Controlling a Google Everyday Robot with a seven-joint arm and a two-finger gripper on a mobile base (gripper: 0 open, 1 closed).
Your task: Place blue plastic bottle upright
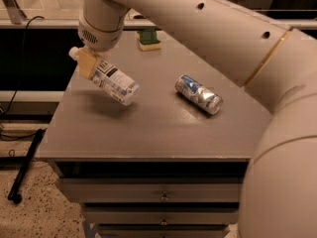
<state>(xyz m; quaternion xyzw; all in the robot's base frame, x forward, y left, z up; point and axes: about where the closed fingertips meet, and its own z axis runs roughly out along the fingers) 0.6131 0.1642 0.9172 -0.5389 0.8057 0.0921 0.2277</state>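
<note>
The blue plastic bottle is a small clear bottle with a white cap and a white label with dark print. It hangs tilted above the left part of the grey table, cap end up and to the left, base down and to the right, with its shadow on the tabletop below. My gripper is shut on the bottle near its neck, just under the arm's wrist. The white cap sticks out to the left of the tan fingers.
A crushed silver-blue can lies on its side at the table's middle right. A green and yellow sponge sits at the back edge. My large arm fills the right side. Drawers are below the tabletop. A black rod lies on the floor at left.
</note>
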